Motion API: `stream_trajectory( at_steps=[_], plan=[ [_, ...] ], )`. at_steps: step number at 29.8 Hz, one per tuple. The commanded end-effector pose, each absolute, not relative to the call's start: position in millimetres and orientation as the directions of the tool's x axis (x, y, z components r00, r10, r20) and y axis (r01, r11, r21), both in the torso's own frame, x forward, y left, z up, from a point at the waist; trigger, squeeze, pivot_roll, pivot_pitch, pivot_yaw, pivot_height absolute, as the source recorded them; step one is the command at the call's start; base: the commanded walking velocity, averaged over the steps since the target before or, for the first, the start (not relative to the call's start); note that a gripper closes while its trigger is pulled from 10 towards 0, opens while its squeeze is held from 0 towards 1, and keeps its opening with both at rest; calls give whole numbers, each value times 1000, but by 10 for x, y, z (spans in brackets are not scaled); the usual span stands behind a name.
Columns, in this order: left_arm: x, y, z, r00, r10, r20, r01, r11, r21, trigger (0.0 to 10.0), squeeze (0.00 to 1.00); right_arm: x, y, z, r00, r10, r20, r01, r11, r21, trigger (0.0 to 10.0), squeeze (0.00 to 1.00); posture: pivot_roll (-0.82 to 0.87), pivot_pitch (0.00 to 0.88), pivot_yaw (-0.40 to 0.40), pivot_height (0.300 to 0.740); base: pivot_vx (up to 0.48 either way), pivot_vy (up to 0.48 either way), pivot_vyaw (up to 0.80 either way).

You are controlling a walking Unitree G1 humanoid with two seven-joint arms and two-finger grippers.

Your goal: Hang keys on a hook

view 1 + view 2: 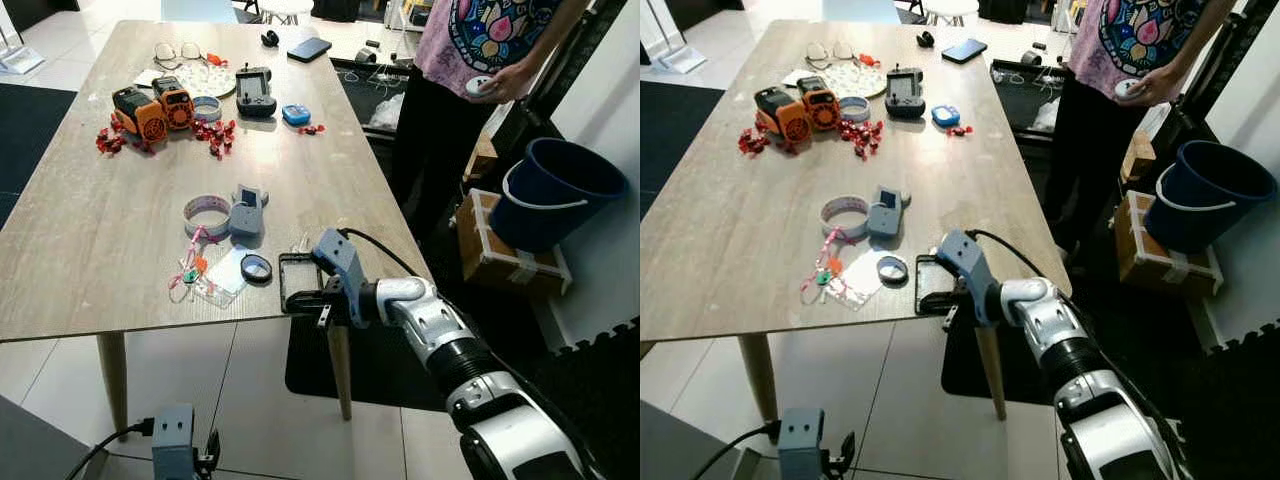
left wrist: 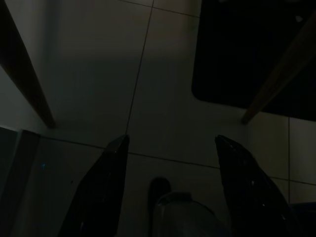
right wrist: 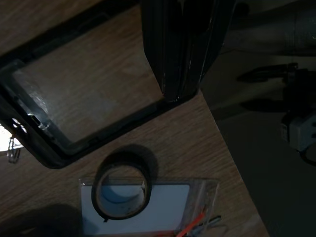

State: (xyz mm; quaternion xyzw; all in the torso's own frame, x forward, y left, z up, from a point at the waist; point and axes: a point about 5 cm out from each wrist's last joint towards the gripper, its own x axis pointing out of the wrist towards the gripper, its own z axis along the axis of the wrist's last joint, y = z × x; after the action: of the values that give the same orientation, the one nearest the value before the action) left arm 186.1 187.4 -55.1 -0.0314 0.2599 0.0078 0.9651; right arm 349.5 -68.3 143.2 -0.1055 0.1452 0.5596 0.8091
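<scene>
Since the right gripper (image 1: 300,300) sits pinched together at the table's (image 1: 90,250) near edge over a black frame (image 3: 74,98), I'd spread it first, then reach left to the keys (image 1: 190,272) by the tape roll (image 1: 256,268); left gripper (image 2: 168,187) hangs open underneath.

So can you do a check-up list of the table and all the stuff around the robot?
Surface: wooden table, crowded at the far end.
Job's things: colourful bunch near the front edge may be the keys; hook: nothing seen.
Clutter: orange gadgets, red bits, controller, phone, tape roll, black frame.
Grippers: right gripper has its fingers together at the frame's front rim; left gripper is open, hanging below the table.
Cables: black cable runs along the right arm.
Surroundings: person at the table's right side; blue bucket on a cardboard box.
</scene>
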Motion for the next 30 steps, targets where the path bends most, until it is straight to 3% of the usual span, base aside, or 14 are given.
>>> stream_trajectory(
  at_steps=[1,12,13,14,16,18,19,21,22,23,27,28,29,30],
  plan=[
    [1807,1898,-575,856,-7,-517,-15,999,-38,10000,0,3497,-693,1490,336,883,-327,-933,359,9,10000,0,75,154,-63,740,0,0,0],
    [1813,1903,-571,857,-9,-515,-13,999,-39,10000,0,3605,-866,2085,403,908,-117,-912,410,37,10000,0,72,153,-59,740,0,0,0],
    [1813,1903,-572,857,-10,-516,-12,999,-39,10000,0,3675,-933,2127,475,875,-92,-878,478,11,10000,0,69,151,-57,740,0,0,0],
    [1813,1903,-572,857,-10,-516,-12,999,-39,10000,0,3675,-933,2127,475,875,-92,-878,478,11,10000,0,69,151,-57,740,0,0,0],
    [1812,1902,-573,856,-12,-517,-10,999,-40,10000,0,3796,-1042,2134,605,793,-66,-795,606,-16,10000,0,68,147,-55,740,0,0,0],
    [1812,1901,-574,856,-13,-517,-9,999,-40,10000,0,3857,-1102,2116,675,736,-57,-738,675,-12,10000,8,67,145,-54,740,0,0,0],
    [1814,1896,-574,856,-15,-517,-7,999,-40,10000,0,3913,-1176,2062,745,665,-51,-665,746,16,10000,878,66,145,-53,740,0,0,0],
    [1814,1896,-574,856,-15,-517,-7,999,-40,10000,0,3913,-1176,2062,745,665,-51,-665,746,16,10000,878,66,145,-53,740,0,0,0],
    [1816,1893,-574,856,-16,-517,-5,999,-40,10000,0,3943,-1224,2022,787,615,-50,-614,788,38,10000,878,66,145,-53,740,0,0,0],
    [1821,1890,-573,856,-17,-517,-4,999,-40,10000,0,3953,-1250,1955,811,581,-65,-580,814,42,10000,1000,66,141,-52,740,0,0,0],
    [1831,1888,-569,857,-19,-515,-1,999,-39,10000,0,3952,-1222,1817,836,543,-83,-542,840,32,10000,1000,67,140,-51,740,0,0,0],
    [1836,1889,-568,857,-19,-515,-1,999,-38,10000,0,3952,-1200,1778,845,528,-81,-527,849,38,10000,373,68,139,-50,740,0,0,0],
    [1836,1889,-568,857,-19,-515,-1,999,-38,10000,0,3952,-1200,1778,845,528,-81,-527,849,38,10000,373,68,139,-50,740,0,0,0],
    [1837,1890,-567,857,-19,-515,0,999,-37,10000,0,3958,-1180,1757,855,514,-75,-511,858,53,10000,0,68,140,-50,740,0,0,0]
  ],
)
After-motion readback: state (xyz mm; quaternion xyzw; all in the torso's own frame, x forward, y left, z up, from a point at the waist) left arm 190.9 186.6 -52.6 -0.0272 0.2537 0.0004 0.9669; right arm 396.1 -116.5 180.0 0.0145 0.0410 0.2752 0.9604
